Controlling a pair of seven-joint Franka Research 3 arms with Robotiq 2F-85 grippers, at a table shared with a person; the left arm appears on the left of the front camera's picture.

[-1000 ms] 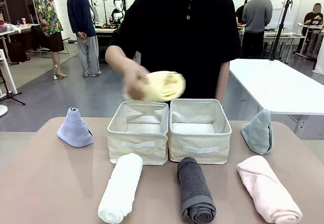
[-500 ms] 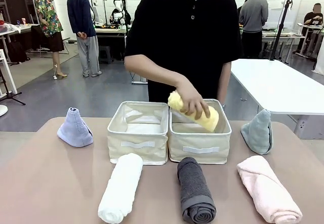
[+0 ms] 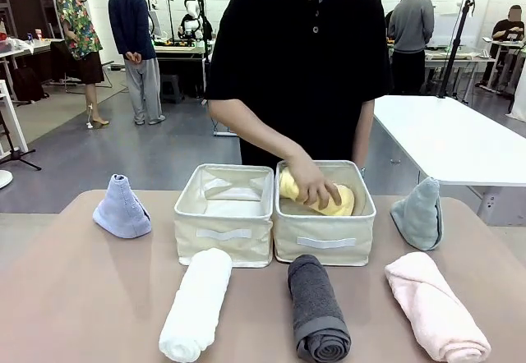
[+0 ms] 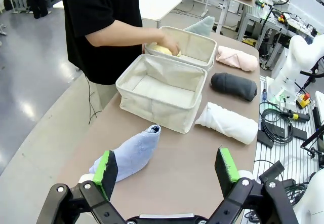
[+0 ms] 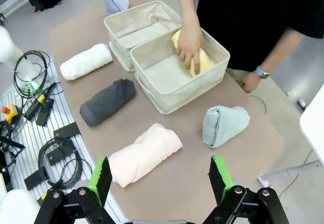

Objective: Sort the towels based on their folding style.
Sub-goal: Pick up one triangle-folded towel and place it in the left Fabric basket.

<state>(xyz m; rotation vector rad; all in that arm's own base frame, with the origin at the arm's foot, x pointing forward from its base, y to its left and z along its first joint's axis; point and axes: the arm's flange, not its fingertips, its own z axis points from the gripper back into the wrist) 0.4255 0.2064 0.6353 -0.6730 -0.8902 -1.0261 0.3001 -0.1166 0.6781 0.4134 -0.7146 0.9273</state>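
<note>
Step in hand: person's hand (image 3: 312, 184) sets yellow roll (image 3: 342, 204) into right bin (image 3: 325, 244), centre of front frame.

To do it well, I judge: lay it flat along the far wall, so that white roll (image 3: 196, 304), dark grey roll (image 3: 316, 305) and pink roll (image 3: 436, 307), along the bottom edge, can fit beside it. The left bin (image 3: 223, 233) suits blue cone (image 3: 121, 209), mid left, and grey-green cone (image 3: 419, 215), mid right.

Pose: forearm slants down from upper centre, palm down, fingers curled over the roll, inside the rim.

At the bottom of its wrist frame, left gripper (image 4: 167, 163) is spread wide and empty. Same for right gripper (image 5: 160, 171).
</note>
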